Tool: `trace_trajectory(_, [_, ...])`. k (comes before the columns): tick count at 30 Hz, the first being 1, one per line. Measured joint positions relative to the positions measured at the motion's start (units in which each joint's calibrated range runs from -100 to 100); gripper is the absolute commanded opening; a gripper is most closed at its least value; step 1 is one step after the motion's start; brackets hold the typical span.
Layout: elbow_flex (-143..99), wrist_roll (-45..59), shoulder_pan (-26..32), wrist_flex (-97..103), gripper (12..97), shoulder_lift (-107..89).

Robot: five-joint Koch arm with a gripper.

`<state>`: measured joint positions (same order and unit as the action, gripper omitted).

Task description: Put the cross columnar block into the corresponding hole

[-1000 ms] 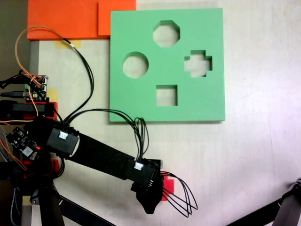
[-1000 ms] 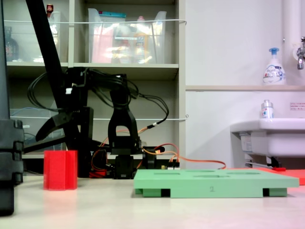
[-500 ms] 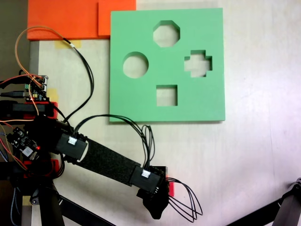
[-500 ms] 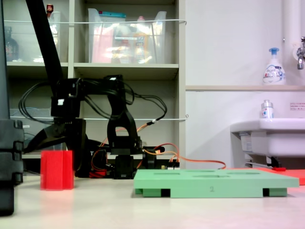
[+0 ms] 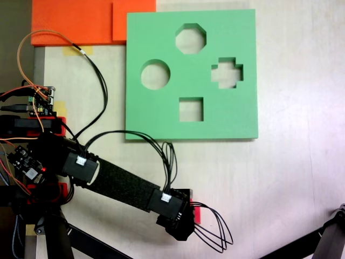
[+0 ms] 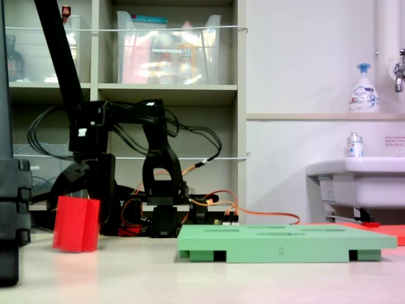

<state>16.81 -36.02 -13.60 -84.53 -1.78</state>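
Block (image 6: 76, 223) sat tilted on the table (image 5: 291, 178), well apart from the green board (image 5: 161, 116) and its plus-shaped hole (image 5: 227, 72), with your gripper (image 6: 71, 193) down over its top, though whether the jaws actually clamped it could not be told.

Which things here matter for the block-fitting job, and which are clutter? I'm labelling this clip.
Job: red cross block; plus-shaped hole in green board; gripper.

Clutter: orange foam sheets; soap bottle; sink; shelf bins.
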Motion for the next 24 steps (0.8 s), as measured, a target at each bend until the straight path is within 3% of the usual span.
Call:
trace_trajectory(12, [-2.45, -0.1, 0.73, -2.64, 37.2, -10.26])
trace_trajectory(24, [-3.04, -6.2, 7.13, -11.26, 37.4, -35.7])
